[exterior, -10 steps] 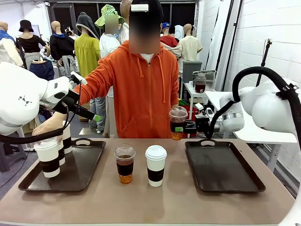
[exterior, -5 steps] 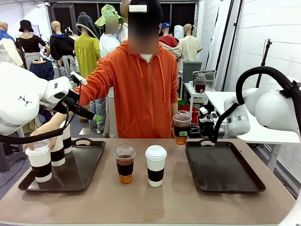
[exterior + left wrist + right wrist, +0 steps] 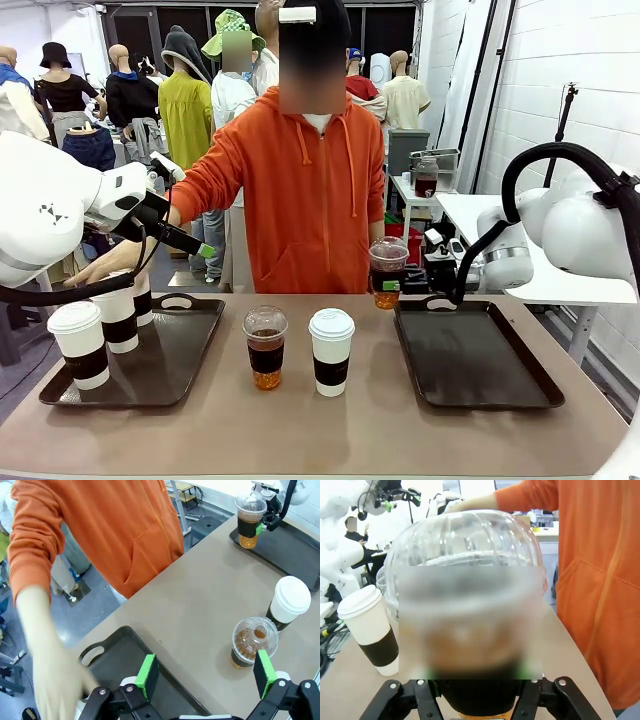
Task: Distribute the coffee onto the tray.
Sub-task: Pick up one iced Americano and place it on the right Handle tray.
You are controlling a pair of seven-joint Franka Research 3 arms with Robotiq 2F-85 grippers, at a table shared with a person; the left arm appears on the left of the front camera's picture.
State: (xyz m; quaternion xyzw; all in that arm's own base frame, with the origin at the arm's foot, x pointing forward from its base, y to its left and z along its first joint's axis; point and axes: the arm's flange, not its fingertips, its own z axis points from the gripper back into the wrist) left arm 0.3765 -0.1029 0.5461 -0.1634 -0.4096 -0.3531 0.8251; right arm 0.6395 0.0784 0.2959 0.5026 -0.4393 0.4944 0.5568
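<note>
My right gripper (image 3: 402, 279) is shut on a clear dome-lidded cup of amber coffee (image 3: 387, 271), held just above the table at the far left corner of the empty right tray (image 3: 470, 352). That cup (image 3: 470, 605) is large in the right wrist view, with the right gripper (image 3: 480, 695) clamped low on it. A second clear cup (image 3: 265, 347) and a white banded cup (image 3: 331, 351) stand mid-table. Three white cups (image 3: 80, 343) stand on the left tray (image 3: 170, 365). My left gripper (image 3: 205, 669) hangs open and empty above that tray.
A person in an orange hoodie stands at the far side, one hand (image 3: 100, 270) hovering over the left tray's cups, close under my left arm. Bare tabletop lies in front of the two middle cups and between the trays.
The person set a white cup down at the left tray's front corner and lifted the hand away. My right gripper carried the clear cup a little right and down, and is still moving.
</note>
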